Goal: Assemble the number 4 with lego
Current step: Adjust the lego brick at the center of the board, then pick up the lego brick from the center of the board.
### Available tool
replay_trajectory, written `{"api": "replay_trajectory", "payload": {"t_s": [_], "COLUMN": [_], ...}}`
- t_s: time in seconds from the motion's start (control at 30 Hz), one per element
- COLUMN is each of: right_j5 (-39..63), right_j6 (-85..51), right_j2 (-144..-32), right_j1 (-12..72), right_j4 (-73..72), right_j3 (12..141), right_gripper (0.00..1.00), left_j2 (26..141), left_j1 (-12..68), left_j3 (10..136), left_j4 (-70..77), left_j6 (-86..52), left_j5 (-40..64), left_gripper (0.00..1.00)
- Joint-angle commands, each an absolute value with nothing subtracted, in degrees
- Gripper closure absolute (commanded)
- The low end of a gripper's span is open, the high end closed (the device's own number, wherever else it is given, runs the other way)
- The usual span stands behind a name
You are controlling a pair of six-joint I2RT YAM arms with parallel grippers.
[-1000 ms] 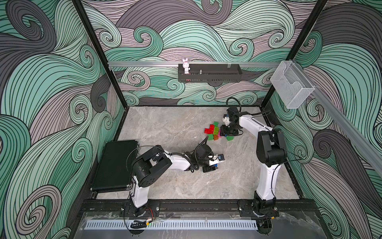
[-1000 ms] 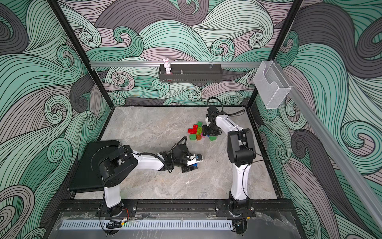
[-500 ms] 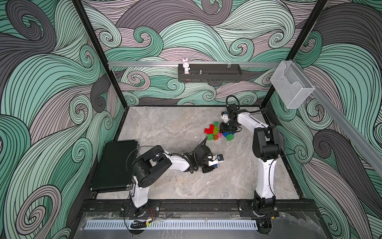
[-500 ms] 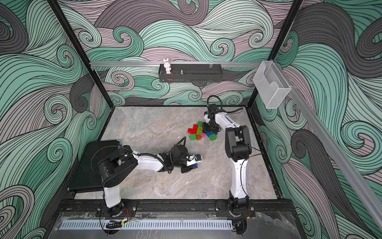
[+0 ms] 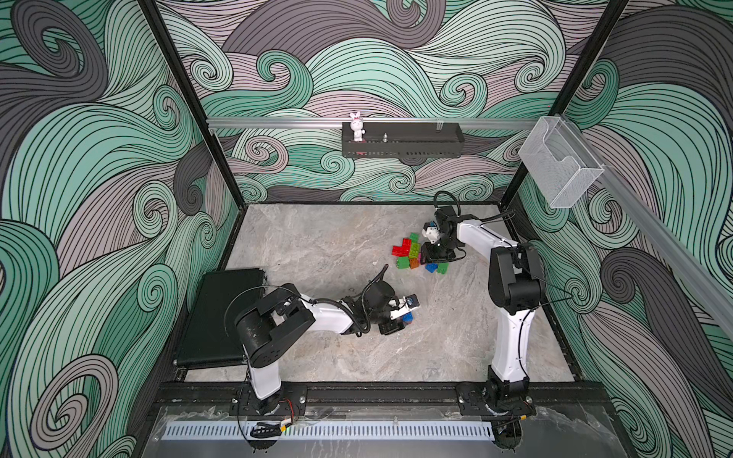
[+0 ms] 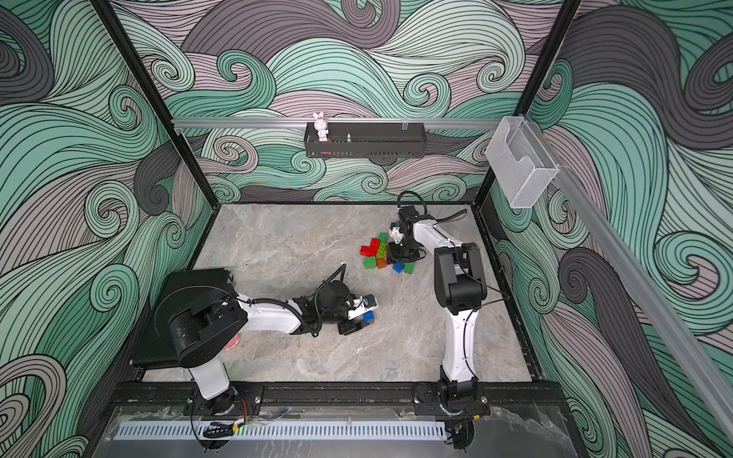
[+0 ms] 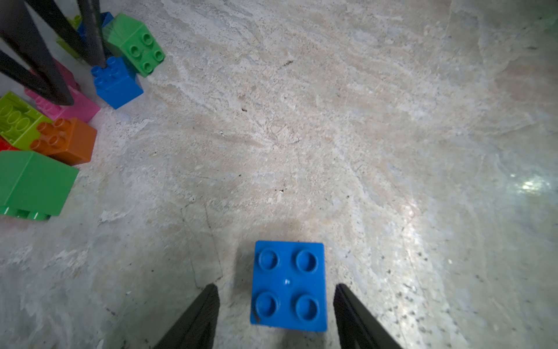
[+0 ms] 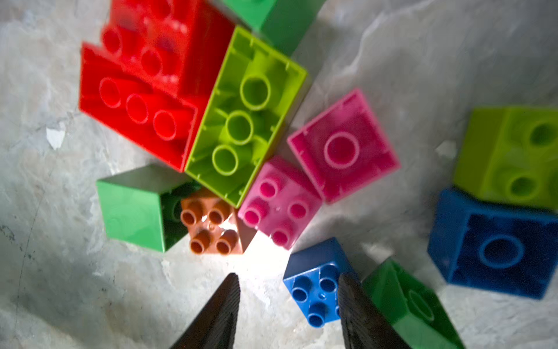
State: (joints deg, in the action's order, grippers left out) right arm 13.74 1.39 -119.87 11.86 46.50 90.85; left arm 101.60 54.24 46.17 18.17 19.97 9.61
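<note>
Bricks lie in two places. The main heap sits on the far right part of the marble tabletop in both top views. The right claw hangs over the heap's edge, and its black body hides the pieces beneath it from above.

My right wrist camera fills that in, though the focus is soft. I see red bricks, a long lime brick lying hollow side up against them, and a pink brick studs up. There is also an orange brick and a green brick on its side.

The right claw's fingers stand apart with a small blue brick partly between them — it has hold of nothing. One finger covers a corner of that blue brick and part of a dark green brick, so I cannot tell whether it touches either. A lime cube is cut off by the frame edge.

Well apart from the heap, nearer the front, a blue four-stud brick sits studs up on a red brick. The left claw brackets it — fingers wide, a strip of marble showing on each side, nothing gripped. Only the fingertips are in frame there. From above, that brick is a blue speck partly tucked under the claw.
</note>
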Motion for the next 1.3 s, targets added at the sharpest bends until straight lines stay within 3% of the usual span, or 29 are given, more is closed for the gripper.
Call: {"api": "replay_trajectory", "payload": {"t_s": [0.0, 0.37, 0.43, 0.5, 0.77, 0.9, 1.27], "right_j5": [14.86, 15.54, 10.81, 7.88, 1.60, 5.89, 2.06], "right_j6": [-1.79, -8.83, -7.05, -4.11, 3.72, 5.98, 4.61], "right_j2": [-115.92, -101.37, -99.48, -99.47, -107.53, -110.36, -114.06], "right_j1": [13.51, 18.18, 18.11, 18.22, 20.74, 20.75, 20.74], "right_j4": [47.98, 46.28, 46.94, 48.00, 52.48, 52.44, 50.15], "right_j3": [87.08, 72.85, 72.19, 72.13, 76.95, 78.98, 80.23], "right_gripper": [0.45, 0.43, 0.42, 0.42, 0.44, 0.44, 0.50], "left_j2": [97.66, 82.18, 78.37, 75.00, 68.03, 66.28, 68.13], "left_j1": [53.83, 53.43, 53.13, 52.72, 49.99, 49.31, 49.00], "left_j3": [45.38, 37.43, 36.25, 35.08, 36.46, 36.10, 36.47], "left_j4": [20.07, 25.25, 25.12, 24.55, 12.01, 9.24, 6.35], "left_j6": [17.34, 6.00, 2.41, -2.40, -16.87, -16.57, -15.48], "left_j5": [9.09, -2.70, -6.39, -10.23, -26.20, -25.52, -23.76], "left_gripper": [0.30, 0.17, 0.12, 0.01, 0.01, 0.01, 0.02]}}
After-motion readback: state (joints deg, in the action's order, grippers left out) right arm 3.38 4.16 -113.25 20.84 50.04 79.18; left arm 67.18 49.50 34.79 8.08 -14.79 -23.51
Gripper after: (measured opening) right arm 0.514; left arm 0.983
